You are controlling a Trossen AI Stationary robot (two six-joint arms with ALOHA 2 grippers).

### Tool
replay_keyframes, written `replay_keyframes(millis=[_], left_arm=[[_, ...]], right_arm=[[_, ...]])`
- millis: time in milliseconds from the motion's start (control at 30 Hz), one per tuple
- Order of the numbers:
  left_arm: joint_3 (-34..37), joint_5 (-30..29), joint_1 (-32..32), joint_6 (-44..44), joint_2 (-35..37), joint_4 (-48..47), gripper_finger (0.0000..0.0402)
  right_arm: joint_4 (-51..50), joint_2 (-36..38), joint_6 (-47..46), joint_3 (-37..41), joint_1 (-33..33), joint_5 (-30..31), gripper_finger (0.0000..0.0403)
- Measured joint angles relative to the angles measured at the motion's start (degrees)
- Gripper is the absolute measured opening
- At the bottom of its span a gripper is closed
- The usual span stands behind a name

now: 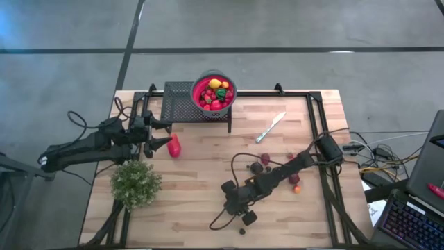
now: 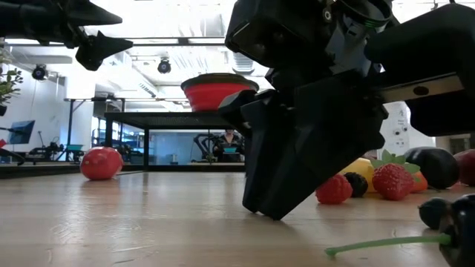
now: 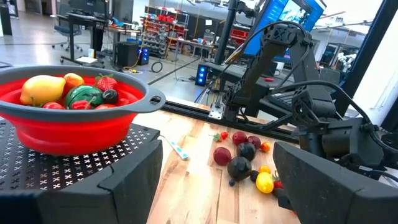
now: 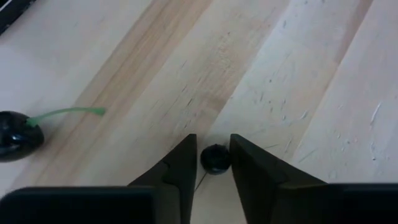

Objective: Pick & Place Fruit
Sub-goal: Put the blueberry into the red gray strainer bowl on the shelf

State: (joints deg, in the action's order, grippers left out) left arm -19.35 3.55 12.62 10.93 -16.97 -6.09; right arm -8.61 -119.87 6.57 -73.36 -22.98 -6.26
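The right tool [image 4: 208, 167] is down at the wooden desk [image 1: 201, 180], its two dark fingers narrowed around a small round dark berry [image 4: 215, 158] that sits between the tips; whether the pads already touch it I cannot tell. The berry looks like hard, smooth plastic: light, stiff, likely to squirt out sideways if pinched off-centre, so the hold belongs across its widest part, low against the desk. Just beside lies one dark cherry with a thin green stem [image 4: 17, 133]; the stem is flimsy, so the body is the place to grip.

The left tool [image 1: 155, 141] hangs above the desk with its fingers spread wide and empty, near one larger red fruit piece [image 1: 174, 146] lying on the desk.

There is one red collapsible bowl with a grey rim [image 1: 232, 95] on a black perforated stand [image 1: 177, 101], holding roughly ten fruits. About eight loose small fruits in red, maroon, yellow and orange [image 3: 241, 155] remain scattered beside the right arm. There is one silver knife [image 1: 270, 128] and one bushy green plant [image 1: 135, 182].
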Motion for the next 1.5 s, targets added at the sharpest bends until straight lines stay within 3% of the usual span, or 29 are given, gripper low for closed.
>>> replay_keyframes(millis=[233, 567, 833, 1100, 1500], left_arm=[[0.0, 0.0, 0.0, 0.0, 0.0, 0.0, 0.0312], [0.0, 0.0, 0.0, 0.0, 0.0, 0.0, 0.0312], [0.0, 0.0, 0.0, 0.0, 0.0, 0.0, 0.0312], [0.0, 0.0, 0.0, 0.0, 0.0, 0.0, 0.0312], [0.0, 0.0, 0.0, 0.0, 0.0, 0.0, 0.0312]], right_arm=[[-0.5, 0.0, 0.1, 0.0, 0.0, 0.2, 0.0063], [-1.6, 0.7, 0.1, -0.2, 0.4, 0.4, 0.0066], [-2.1, 5.3, 1.8, -0.2, 4.0, -1.9, 0.0059], [-1.9, 14.3, 5.9, -0.3, 13.2, -3.2, 0.006], [0.5, 26.9, 7.3, -0.3, 34.1, -3.4, 0.0059]])
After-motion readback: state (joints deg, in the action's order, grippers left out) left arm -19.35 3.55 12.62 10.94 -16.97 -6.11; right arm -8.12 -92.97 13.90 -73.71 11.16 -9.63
